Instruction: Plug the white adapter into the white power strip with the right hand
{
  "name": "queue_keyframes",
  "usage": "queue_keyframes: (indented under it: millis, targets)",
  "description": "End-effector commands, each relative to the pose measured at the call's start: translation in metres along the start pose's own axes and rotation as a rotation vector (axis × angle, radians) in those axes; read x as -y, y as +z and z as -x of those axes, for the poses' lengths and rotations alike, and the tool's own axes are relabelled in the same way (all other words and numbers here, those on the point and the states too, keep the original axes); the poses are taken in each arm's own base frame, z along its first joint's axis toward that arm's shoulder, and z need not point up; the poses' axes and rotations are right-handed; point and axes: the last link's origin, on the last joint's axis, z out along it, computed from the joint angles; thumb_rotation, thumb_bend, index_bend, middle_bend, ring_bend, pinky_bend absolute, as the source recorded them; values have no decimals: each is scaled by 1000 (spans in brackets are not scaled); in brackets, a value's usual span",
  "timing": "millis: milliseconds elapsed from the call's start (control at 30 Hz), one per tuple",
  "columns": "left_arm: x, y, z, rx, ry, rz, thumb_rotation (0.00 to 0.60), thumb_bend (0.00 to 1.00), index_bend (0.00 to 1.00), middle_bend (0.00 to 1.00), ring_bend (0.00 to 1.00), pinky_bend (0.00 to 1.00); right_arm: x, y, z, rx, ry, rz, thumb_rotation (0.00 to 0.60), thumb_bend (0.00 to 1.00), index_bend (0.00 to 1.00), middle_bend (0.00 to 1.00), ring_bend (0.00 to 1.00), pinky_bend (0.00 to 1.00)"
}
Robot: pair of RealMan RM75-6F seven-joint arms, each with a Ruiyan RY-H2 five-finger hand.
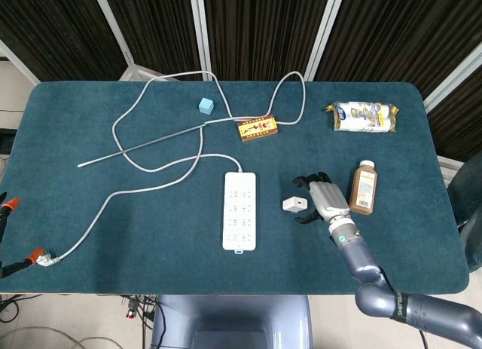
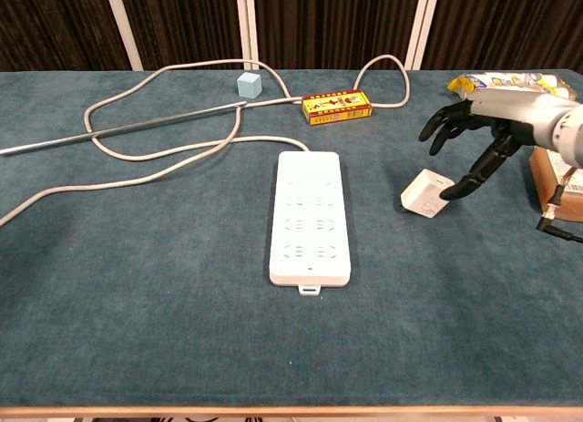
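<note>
The white adapter (image 1: 294, 204) (image 2: 427, 193) lies on the blue table to the right of the white power strip (image 1: 239, 210) (image 2: 310, 216), a short gap between them. My right hand (image 1: 324, 197) (image 2: 485, 130) hovers just right of the adapter with its fingers spread and nothing held. In the chest view its dark fingertips (image 2: 453, 192) hang above and beside the adapter; I cannot tell if they touch it. The left hand shows only at the left edge of the head view.
A brown bottle (image 1: 363, 187) (image 2: 557, 167) lies right of the hand, a snack packet (image 1: 363, 116) at the back right. The strip's grey cord (image 1: 151, 179) loops across the left half, past a thin rod (image 1: 143, 146), a blue cube (image 1: 205, 105) and a yellow-red box (image 1: 258, 128).
</note>
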Motion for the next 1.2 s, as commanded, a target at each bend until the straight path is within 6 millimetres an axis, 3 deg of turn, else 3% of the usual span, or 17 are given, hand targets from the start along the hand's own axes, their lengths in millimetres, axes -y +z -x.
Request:
queue_keyframes:
  millis: [33,567,1200]
  targets:
    - [1,0,-1,-3,-1,-3,600,88,155,22,0,0,2,3,5,15,-1,3,600,198,275,299,159,11]
    - [3,2,-2,1,-4,-14,600,88,182,22,0,0,-6,16,17,7,37,54,600,362,393,361,208,11]
    - [2,3,1,9,5,-16,600,88,190,20,0,0,-16,15,26,28,59,60,600,383,397,365,210,11]
